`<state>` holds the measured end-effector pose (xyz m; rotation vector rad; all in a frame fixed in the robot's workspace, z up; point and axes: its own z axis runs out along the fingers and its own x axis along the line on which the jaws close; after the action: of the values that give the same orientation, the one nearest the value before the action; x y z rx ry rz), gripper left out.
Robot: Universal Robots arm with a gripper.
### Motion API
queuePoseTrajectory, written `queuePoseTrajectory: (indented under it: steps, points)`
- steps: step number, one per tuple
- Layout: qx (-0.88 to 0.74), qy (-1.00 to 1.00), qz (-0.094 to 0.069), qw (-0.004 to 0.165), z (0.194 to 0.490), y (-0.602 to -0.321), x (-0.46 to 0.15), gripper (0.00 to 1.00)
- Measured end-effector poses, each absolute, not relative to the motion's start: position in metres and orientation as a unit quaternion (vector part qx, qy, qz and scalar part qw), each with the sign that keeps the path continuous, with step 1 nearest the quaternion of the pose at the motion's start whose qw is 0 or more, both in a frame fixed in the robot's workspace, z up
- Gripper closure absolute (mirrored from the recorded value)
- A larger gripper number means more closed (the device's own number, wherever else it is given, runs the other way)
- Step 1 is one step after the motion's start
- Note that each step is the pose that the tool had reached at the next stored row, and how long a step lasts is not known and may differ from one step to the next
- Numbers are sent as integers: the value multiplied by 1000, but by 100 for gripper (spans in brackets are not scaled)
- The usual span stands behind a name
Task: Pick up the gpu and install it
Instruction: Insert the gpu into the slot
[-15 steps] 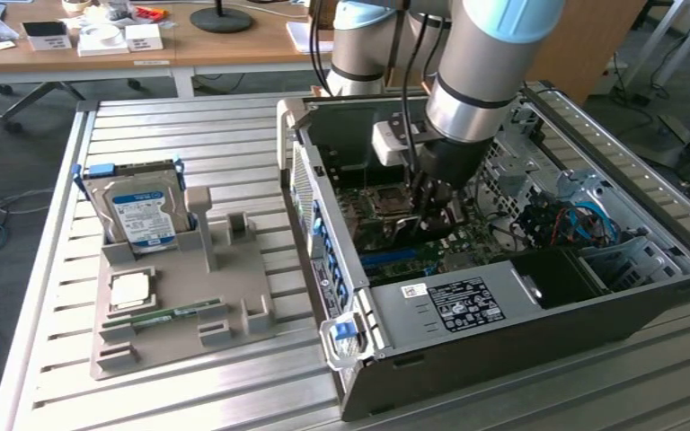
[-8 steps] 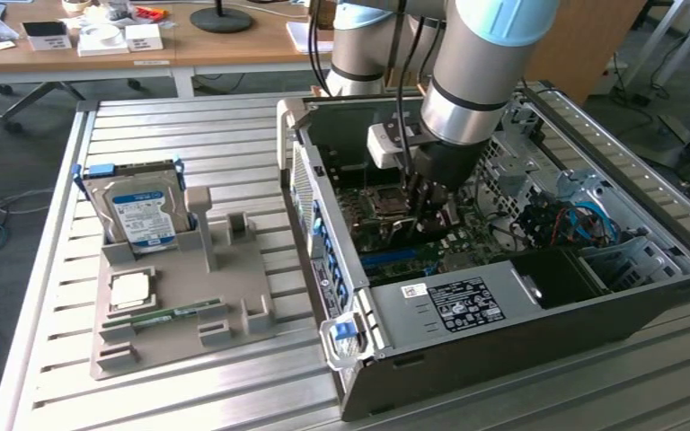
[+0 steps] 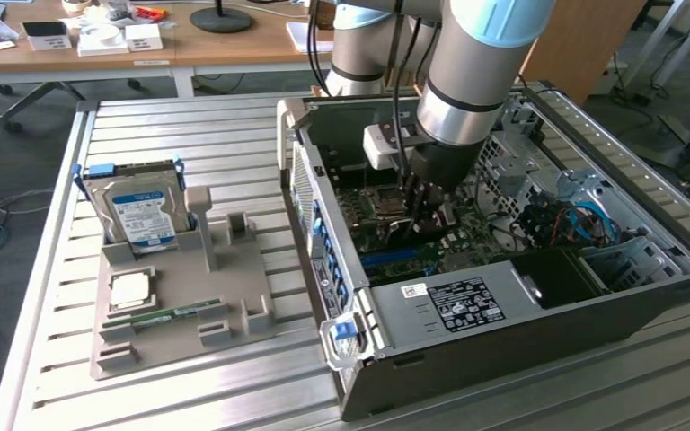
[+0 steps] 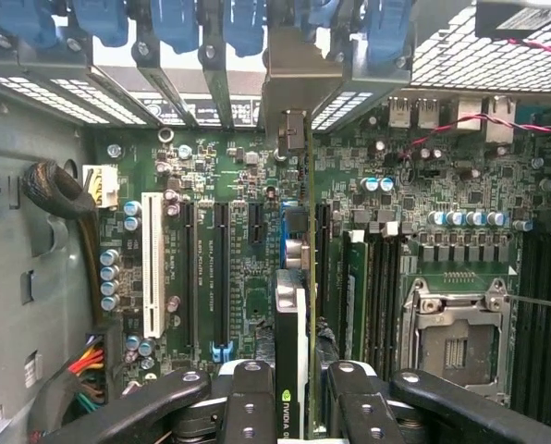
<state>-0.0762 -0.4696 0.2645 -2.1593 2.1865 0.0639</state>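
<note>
Gripper [image 4: 299,384] opens around the gpu [image 4: 291,305] edge-on above the motherboard [image 4: 248,250]. Memory slots [image 4: 377,277] lie beside it, blue latches [image 4: 178,23] at the case [image 4: 26,213] edge.

Hard drive [image 3: 141,214] upright in grey holder [image 3: 247,310], memory stick [image 3: 168,315] standing on its long edge, open computer case [image 3: 501,355] beside it.

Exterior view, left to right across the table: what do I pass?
Hard drive → case wall with blue latches → gripper opening around the gpu → blue cables inside the case.
</note>
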Motion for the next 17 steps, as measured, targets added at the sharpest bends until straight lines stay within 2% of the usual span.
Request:
queuePoseTrajectory:
  steps: [17]
  points:
    - [-702,711,21,34,264,-469,-80,73]
